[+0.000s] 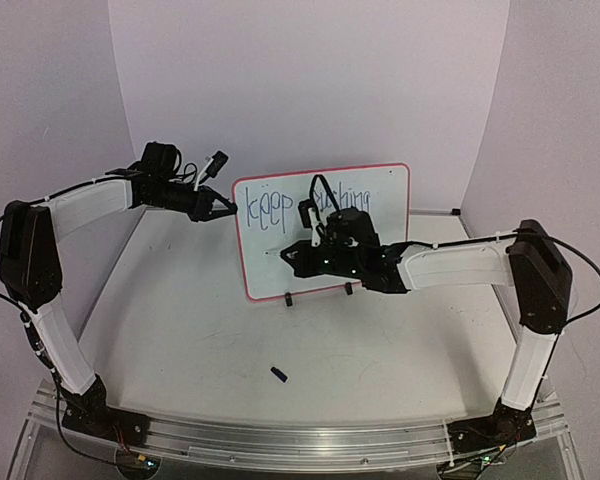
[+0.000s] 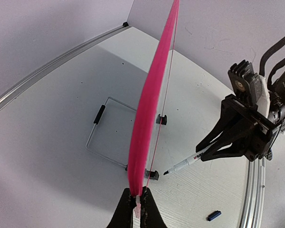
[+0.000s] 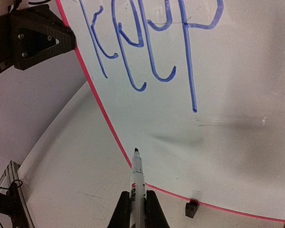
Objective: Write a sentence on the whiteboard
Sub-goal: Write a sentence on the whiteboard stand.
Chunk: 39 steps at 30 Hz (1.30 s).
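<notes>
**Q:** Entry one, the whiteboard?
**A:** Your whiteboard (image 1: 263,268) stands upright on two black clip feet (image 1: 290,298) at mid-counter (image 1: 200,340). A wire stand (image 2: 107,130) is behind it.
**Q:** The sentence?
**A:** The blue sentence (image 1: 278,208) runs along the board's top. "keep" is legible; your right arm partly hides the letters after it.
**Q:** Left gripper?
**A:** Your left gripper (image 2: 137,203) is closed on the board's pink left rim, pinching it.
**Q:** Right gripper?
**A:** Your right gripper (image 3: 137,209) is clamped around a marker (image 3: 137,173). The uncapped tip points at the board's lower left corner and, in the left wrist view, is just short of the surface.
**Q:** Loose items?
**A:** One small dark-blue cap (image 1: 278,374) lies on the counter, well apart in front of the board.
</notes>
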Each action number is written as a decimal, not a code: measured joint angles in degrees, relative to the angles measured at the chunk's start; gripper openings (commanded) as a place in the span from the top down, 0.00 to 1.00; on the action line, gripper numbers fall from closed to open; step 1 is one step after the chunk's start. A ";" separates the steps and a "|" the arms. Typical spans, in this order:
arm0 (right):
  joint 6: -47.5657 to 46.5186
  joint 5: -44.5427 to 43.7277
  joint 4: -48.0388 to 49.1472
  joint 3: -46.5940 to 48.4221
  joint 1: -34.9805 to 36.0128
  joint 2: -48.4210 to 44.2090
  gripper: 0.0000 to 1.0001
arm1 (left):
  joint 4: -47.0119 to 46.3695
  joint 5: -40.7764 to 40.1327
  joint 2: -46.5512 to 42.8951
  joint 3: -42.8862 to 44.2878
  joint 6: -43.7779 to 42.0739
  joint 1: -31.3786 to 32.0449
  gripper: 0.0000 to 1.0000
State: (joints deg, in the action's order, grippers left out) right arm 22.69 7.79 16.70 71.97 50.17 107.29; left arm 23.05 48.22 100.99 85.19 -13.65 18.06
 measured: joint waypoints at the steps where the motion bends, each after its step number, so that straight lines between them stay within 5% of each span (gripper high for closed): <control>1: 0.07 -0.44 -0.02 0.17 0.00 0.42 1.00 | 0.00 -0.01 0.00 0.00 -0.01 0.00 1.00; 39: 0.08 -1.79 -3.27 2.16 0.21 7.12 1.00 | 0.00 -0.41 0.00 0.00 -0.02 0.00 1.00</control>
State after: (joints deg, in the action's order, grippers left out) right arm 22.76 5.99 13.43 74.13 50.38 114.41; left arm 23.04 47.81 100.99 85.19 -13.67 18.06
